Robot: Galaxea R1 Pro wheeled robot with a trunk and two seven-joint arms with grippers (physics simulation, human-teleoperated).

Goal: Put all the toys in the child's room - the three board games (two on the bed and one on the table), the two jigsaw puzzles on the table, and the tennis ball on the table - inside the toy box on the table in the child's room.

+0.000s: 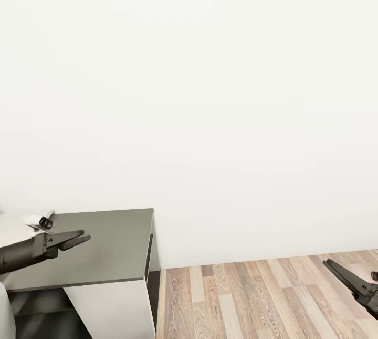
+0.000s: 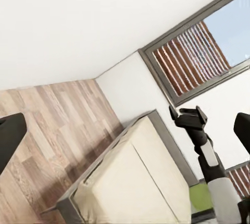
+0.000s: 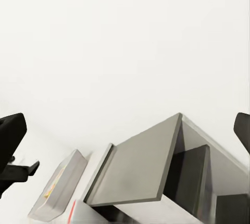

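left gripper [image 1: 79, 239], a dark two-fingered claw, hangs over the low dark-grey side desk [image 1: 115, 244] with fingers slightly apart and nothing between them. right gripper [image 1: 344, 276] hangs low over the wood-plank floor [image 1: 252, 297]; its fingers also stand apart and empty. the shallow light-grey metallic toy box [image 3: 57, 187] lies just beside the dark desk, with printed colours showing at its edge. the large beige-covered bed [image 2: 140, 177] stands under a tall dark-framed window [image 2: 203, 52], with a green patch near its far end; whether that is a game box cannot be told.

risk: the head camera faces a blank white wall [image 1: 210, 92], so the base could clip the desk corner while turning. the left claw, being low over the desktop, could scrape it.

surface: desktop matt, flat. room white-walled, floor level
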